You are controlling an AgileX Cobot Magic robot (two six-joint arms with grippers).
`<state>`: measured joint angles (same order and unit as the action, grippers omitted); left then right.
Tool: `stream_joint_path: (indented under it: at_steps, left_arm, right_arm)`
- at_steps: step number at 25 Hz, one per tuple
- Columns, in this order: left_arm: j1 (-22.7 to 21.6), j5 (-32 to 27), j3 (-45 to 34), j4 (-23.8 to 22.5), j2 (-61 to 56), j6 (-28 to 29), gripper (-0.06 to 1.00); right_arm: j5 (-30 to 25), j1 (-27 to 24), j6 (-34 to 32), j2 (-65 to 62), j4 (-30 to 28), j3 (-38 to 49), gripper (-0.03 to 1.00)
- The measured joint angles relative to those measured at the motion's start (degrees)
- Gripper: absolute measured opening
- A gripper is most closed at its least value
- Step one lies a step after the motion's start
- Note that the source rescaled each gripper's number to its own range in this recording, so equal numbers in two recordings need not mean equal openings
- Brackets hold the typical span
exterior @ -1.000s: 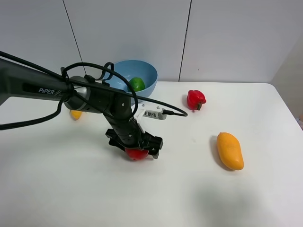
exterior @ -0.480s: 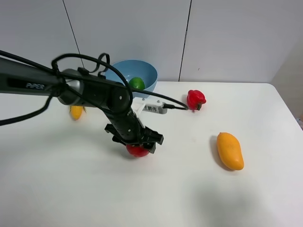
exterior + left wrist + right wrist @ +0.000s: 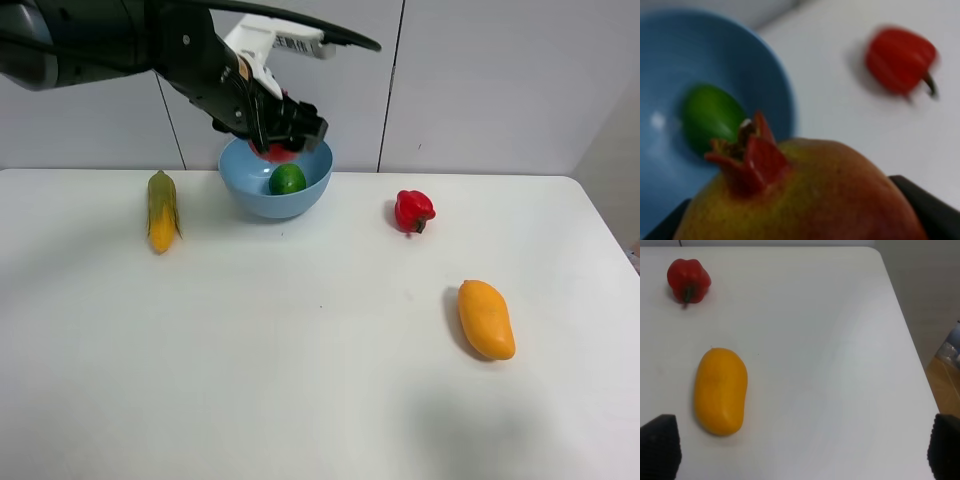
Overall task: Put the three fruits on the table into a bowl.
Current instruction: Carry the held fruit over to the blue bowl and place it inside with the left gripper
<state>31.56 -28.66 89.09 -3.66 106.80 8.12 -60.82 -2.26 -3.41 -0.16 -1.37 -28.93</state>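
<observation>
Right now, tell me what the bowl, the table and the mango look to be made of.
Bowl: smooth light-blue with a small bright highlight inside; glazed ceramic or hard plastic, cannot tell which. Table: plain white, flat, soft dull sheen; probably laminate or painted board. Mango: even orange-yellow skin, smooth, faintly shiny; real fruit or a plastic replica, the look leaves it open.

left arm raised, hand (image 3: 282,138) clamped on pomegranate (image 3: 805,195) | right hand (image 3: 802,447) fingers (image 3: 660,444) spread wide

Looks like a lab bench: bare white table (image 3: 250,390), plain grey wall panels (image 3: 490,80)
</observation>
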Motion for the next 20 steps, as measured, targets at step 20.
stream_joint_path:
  at_steps: [20]
  left_arm:
    - [-9.1,22.7,3.4,5.5,20.7,0.0,0.21]
  right_arm:
    - [0.0,0.0,0.0,0.0,0.0,0.0,1.00]
